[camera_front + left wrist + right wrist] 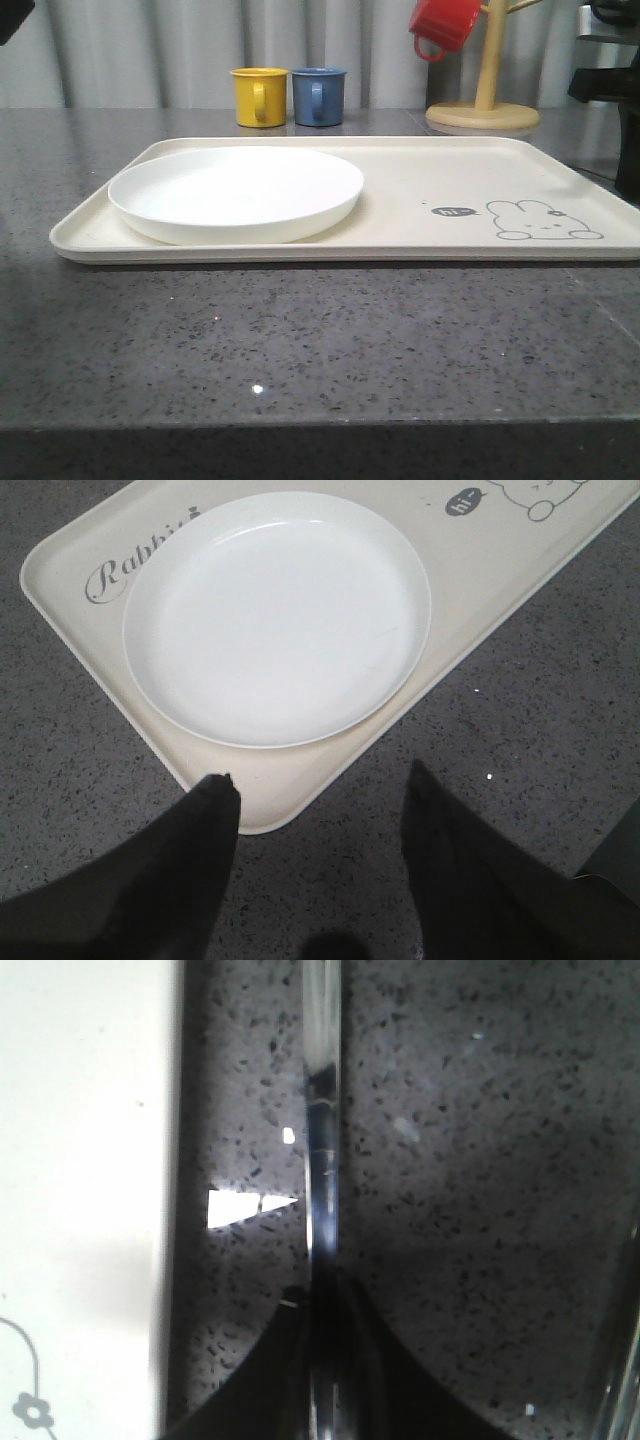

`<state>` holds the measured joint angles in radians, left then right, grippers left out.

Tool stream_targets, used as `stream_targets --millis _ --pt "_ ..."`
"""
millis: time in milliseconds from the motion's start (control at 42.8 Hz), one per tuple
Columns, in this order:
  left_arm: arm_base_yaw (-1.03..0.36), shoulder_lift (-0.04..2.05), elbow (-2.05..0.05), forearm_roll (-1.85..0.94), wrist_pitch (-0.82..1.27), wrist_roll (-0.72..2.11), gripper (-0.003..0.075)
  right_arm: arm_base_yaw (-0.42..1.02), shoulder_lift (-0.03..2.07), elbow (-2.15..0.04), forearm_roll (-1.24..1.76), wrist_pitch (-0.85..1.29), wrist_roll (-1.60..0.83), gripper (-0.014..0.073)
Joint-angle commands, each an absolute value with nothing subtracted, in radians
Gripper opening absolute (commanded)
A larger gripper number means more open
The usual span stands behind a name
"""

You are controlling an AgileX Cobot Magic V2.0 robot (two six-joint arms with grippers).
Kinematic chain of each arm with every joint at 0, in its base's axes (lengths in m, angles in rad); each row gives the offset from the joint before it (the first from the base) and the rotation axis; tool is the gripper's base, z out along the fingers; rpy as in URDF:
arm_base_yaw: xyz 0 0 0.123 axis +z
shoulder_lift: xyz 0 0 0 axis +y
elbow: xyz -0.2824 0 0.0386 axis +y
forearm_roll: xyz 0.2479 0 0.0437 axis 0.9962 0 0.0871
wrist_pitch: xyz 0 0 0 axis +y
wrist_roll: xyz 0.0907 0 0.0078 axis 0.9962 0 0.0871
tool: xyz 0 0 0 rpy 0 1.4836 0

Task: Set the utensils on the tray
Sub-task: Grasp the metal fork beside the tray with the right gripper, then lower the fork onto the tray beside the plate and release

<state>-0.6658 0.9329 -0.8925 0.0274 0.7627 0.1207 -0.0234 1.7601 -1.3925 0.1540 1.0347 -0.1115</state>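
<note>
Speckled dark grey stone tabletop (320,340) lies nearest you, bare up to the near rim of the large cream rectangular tray (440,190). Your round shallow white plate (236,192) sits on its left half. Left end effector (318,810) hangs spread open over the tray's corner. Right end effector (322,1305) pinches a slim shiny metal utensil handle (322,1110) beside the tray's edge.

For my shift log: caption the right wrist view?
Right gripper shut on a slim metal utensil over grey counter, beside the cream tray edge.
</note>
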Motion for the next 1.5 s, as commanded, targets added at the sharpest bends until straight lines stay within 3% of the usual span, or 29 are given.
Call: stream_targets --millis 0,280,561,794,1192,1285,1472 --pt "-0.674 0.918 -0.922 0.028 0.696 0.11 0.0367 -0.029 1.703 -1.437 0.124 1.052 -0.077 -0.006" --pt "-0.674 0.918 -0.922 0.028 0.696 0.11 0.0367 0.146 1.633 -1.552 0.039 1.16 0.074 -0.0055" --pt "-0.674 0.918 -0.922 0.028 0.696 0.11 0.0367 0.424 1.638 -1.605 -0.159 1.122 0.493 -0.0055" --pt "-0.674 0.918 -0.922 0.028 0.696 0.11 0.0367 0.479 1.682 -1.605 -0.16 1.045 0.671 -0.0055" --pt "-0.674 0.918 -0.922 0.028 0.696 0.11 0.0367 0.479 1.805 -1.605 -0.159 0.956 0.704 -0.0053" --pt "-0.674 0.918 -0.922 0.028 0.696 0.11 0.0367 0.479 1.816 -1.605 -0.159 0.967 0.704 -0.0006" --pt "-0.674 0.918 -0.922 0.028 0.696 0.11 0.0367 0.479 1.817 -1.605 -0.157 0.966 0.704 0.0234"
